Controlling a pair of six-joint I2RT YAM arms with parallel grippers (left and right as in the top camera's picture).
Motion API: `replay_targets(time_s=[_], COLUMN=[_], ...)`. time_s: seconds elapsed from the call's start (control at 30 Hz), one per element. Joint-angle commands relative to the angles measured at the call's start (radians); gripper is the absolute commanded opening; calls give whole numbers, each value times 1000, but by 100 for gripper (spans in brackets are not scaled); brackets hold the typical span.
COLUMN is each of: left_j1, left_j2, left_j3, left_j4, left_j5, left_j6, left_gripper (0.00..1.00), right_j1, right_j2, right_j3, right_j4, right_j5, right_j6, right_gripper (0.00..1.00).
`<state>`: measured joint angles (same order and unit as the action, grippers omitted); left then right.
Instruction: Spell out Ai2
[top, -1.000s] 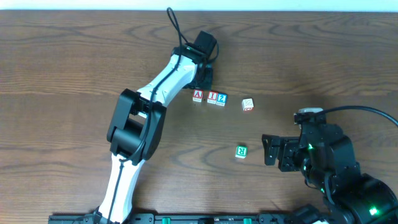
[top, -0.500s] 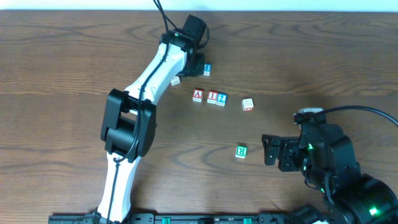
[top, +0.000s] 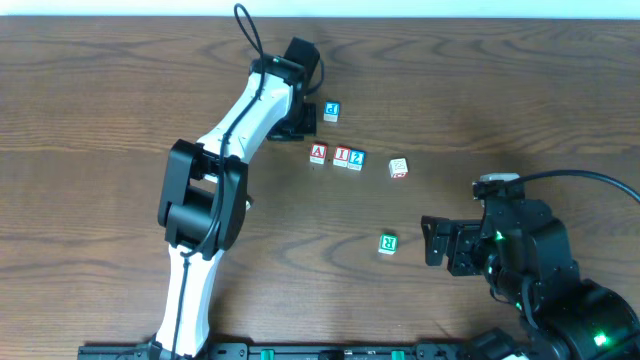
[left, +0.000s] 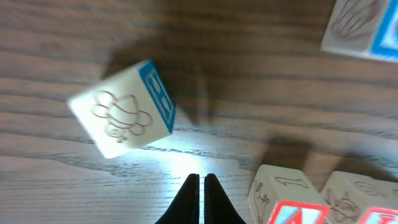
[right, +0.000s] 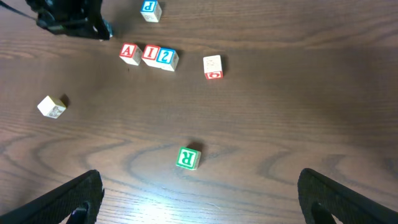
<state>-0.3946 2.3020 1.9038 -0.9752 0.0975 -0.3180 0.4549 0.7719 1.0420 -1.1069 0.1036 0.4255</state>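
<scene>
The red-framed A cube (top: 318, 154), the red-framed I cube (top: 342, 156) and the blue 2 cube (top: 357, 158) lie in a row left to right; I and 2 touch, and A sits a small gap to their left. The right wrist view shows the same row: A cube (right: 129, 53), I cube (right: 151, 54), 2 cube (right: 166, 57). My left gripper (top: 299, 126) hangs up and left of the A cube. In the left wrist view my left gripper (left: 200, 191) is shut on nothing over bare wood, with the A cube (left: 289, 199) beside it. My right gripper (top: 432, 242) stands open, far from the row.
A blue P cube (top: 331, 112) lies behind the row. A red-and-white cube (top: 398, 167) sits right of the 2 cube, and a green R cube (top: 388, 242) lies nearer my right gripper. A bee-picture cube (left: 124, 115) lies left of my left fingers. A white cube (right: 51, 106) lies far left.
My left arm has swung left and back from beside the A cube, uncovering the blue P cube, and its jaws have closed. The letter row and the right arm have not moved.
</scene>
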Motion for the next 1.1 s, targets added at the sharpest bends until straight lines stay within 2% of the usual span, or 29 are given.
replay_targets(time_s=[0.0,0.17,0.53,1.07], left_j1=[-12,-31,-81,-82], left_j2=[-23,-23,-22,-22], left_j3=[-37,-47,-51,-51], left_j4=[8,31,68,97], left_j5=[13,57,57,49], left_j6=[-23,-27,-27,-26], left_gripper=[6,6,6,6], right_j1=[5,5,5,5], right_j2=[0,0,0,0], right_j3=[-3,-3,-3,-3], right_j4=[-2,-2,-2,-2], right_j5=[0,0,0,0], right_j6=[7,7,7,7], right_gripper=[99,99,99,99])
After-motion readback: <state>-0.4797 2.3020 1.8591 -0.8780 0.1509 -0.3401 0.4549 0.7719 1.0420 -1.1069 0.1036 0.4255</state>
